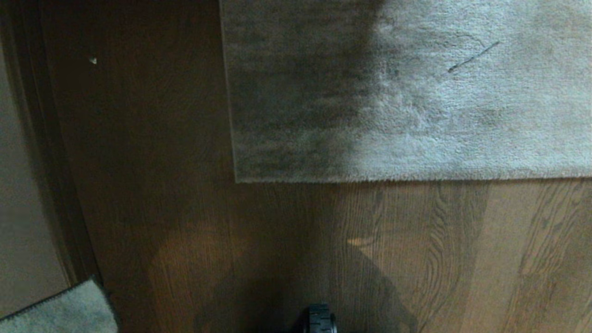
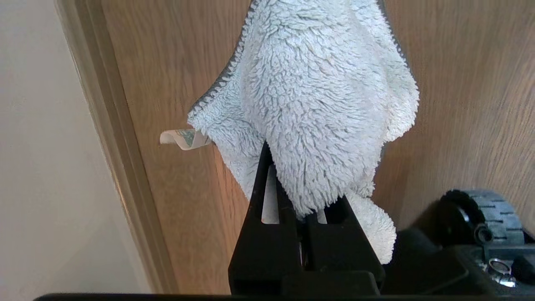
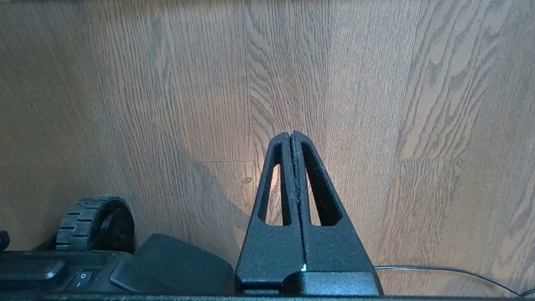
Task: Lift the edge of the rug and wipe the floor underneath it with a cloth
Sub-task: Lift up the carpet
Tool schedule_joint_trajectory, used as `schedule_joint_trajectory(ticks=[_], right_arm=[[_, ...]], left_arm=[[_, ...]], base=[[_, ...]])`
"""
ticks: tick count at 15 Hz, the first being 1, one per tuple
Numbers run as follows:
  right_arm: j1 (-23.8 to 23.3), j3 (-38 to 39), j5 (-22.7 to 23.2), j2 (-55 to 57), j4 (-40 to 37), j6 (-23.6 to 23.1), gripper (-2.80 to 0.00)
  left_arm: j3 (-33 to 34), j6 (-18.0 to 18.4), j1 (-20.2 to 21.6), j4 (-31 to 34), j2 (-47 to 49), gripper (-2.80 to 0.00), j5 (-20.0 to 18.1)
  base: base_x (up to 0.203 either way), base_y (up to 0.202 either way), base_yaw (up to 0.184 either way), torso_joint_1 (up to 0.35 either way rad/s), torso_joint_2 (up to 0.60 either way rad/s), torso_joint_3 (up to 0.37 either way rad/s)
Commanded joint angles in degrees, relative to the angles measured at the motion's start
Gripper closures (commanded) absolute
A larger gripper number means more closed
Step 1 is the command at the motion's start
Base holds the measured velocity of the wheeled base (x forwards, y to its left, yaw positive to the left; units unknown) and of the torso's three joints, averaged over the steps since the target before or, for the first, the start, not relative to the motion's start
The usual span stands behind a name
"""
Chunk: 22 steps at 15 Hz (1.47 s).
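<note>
Looking down from the head view, I see the rug (image 1: 407,92) lying flat from about 12 to 3 o'clock, its corner (image 1: 237,179) near centre and the hem (image 1: 416,178) running off toward 3. It is big and short-piled, so I judge it heavy overall but floppy at the edge; the corner looks the best place to pinch and peel up. The floor (image 1: 185,231) is smooth plank, probably slick under a rag. A speck (image 1: 93,60) lies at 10 o'clock, the held cloth (image 1: 60,310) at 7, and the base's wheel (image 1: 320,319) at 6; nothing blocks the corner. In the left wrist view, the left gripper (image 2: 301,200) is pinched on the cloth (image 2: 317,96), a soft, light terry rag hanging loose with its label (image 2: 179,140) sticking out near the skirting (image 2: 113,146). In the right wrist view, the right gripper (image 3: 291,136) is pressed together, empty, above bare floor, with a cable (image 3: 451,274) trailing nearby.
</note>
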<state>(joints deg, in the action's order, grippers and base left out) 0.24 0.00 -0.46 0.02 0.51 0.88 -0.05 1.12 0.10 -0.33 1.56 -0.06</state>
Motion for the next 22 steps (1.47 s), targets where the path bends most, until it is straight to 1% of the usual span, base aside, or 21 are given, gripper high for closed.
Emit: schedule_joint_trajectory(ticks=[1,22], right_arm=[[0.0,0.0,0.0,0.0,0.0,0.0,0.0],[0.0,0.0,0.0,0.0,0.0,-0.1,0.0]], left_arm=[[0.0,0.1,0.0,0.0,-1.6,0.0,0.0],[0.0,0.1,0.0,0.0,-1.6,0.0,0.0]], base=[[0.0,0.0,0.0,0.0,0.0,0.0],[0.0,0.0,0.0,0.0,0.0,0.0]])
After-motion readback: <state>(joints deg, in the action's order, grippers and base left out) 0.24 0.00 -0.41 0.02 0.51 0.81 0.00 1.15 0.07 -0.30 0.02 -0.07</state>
